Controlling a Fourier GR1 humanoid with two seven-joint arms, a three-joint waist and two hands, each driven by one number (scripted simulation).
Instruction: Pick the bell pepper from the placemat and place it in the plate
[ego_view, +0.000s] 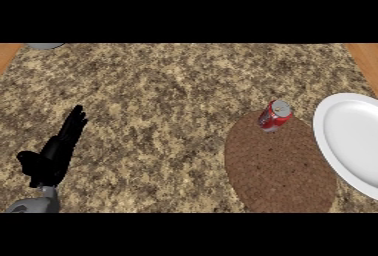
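A round brown placemat (279, 165) lies on the speckled counter at the right. At its far edge stands a small red object with a grey top (275, 116), shaped more like a can than a bell pepper and leaning slightly. Just right of the mat a white plate (353, 142) holds nothing and is cut off by the view's right edge. My left hand (55, 152) shows at the lower left, far from the mat, open with straight fingers pointing away from me. No right hand appears in the view.
Part of a grey object (46, 46) peeks in at the counter's far left edge. Wooden strips (365, 57) border the counter at the top right and top left corners.
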